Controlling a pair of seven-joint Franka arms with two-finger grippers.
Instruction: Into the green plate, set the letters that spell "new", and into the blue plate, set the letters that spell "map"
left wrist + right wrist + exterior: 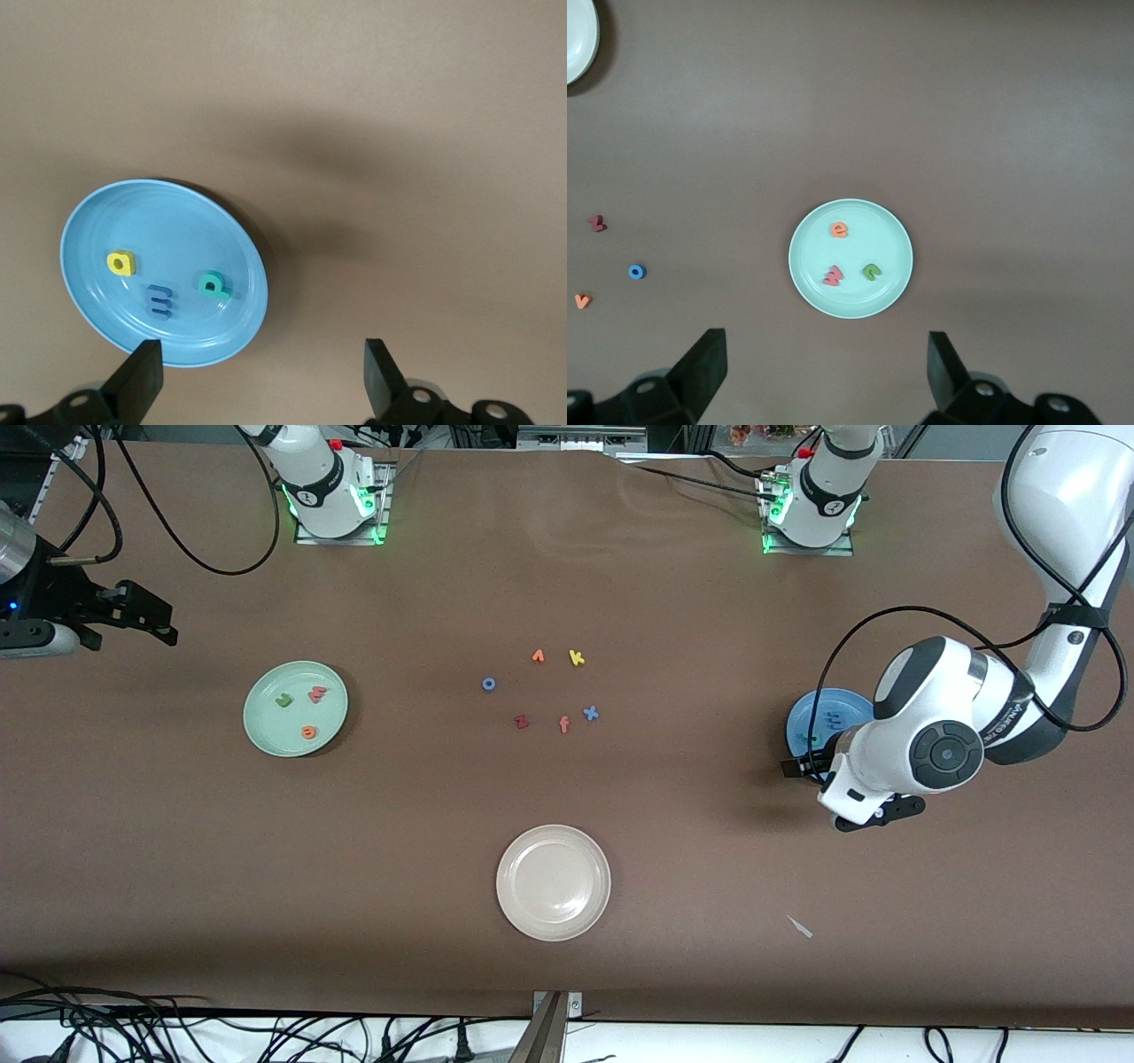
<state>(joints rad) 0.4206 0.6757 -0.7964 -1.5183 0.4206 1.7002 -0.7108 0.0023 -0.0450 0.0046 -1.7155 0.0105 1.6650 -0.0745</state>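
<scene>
the n, e, w letters [850, 257] lay in the green plate [897, 232], and the m, a, p letters [164, 283] in the blue plate [97, 212]. left gripper [261, 376] over the blue plate's edge and right gripper [824, 372] near the green plate gaped wide, empty. the foam probably handled light and soft, best pinched by the edges.

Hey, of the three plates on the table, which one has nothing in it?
The beige plate, nearest the front camera. The green plate holds three letters, and the blue plate holds a yellow a, blue m and teal p.
</scene>
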